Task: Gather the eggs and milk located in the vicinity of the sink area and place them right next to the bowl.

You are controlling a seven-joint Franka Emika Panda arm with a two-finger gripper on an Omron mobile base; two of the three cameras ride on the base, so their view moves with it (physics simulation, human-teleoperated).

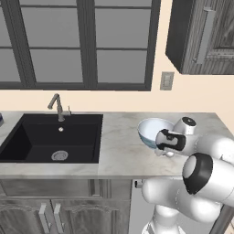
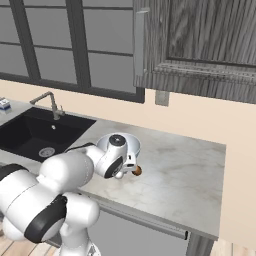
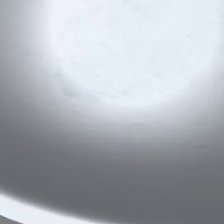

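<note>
Beside the bowl (image 1: 151, 130) on the marble tabletop (image 2: 185, 165), the pincer (image 2: 135, 171) is held low, clamped on the bowl's rim (image 2: 137, 171). Well to the left, the black sink (image 1: 55, 137) is set, with the milk (image 2: 4, 104) seen at its far left side.

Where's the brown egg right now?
The brown egg sits low at the counter in the right base view, just right of the robot's hand and beside the bowl, well right of the sink. Whether it's held or resting, I can't tell.
</note>
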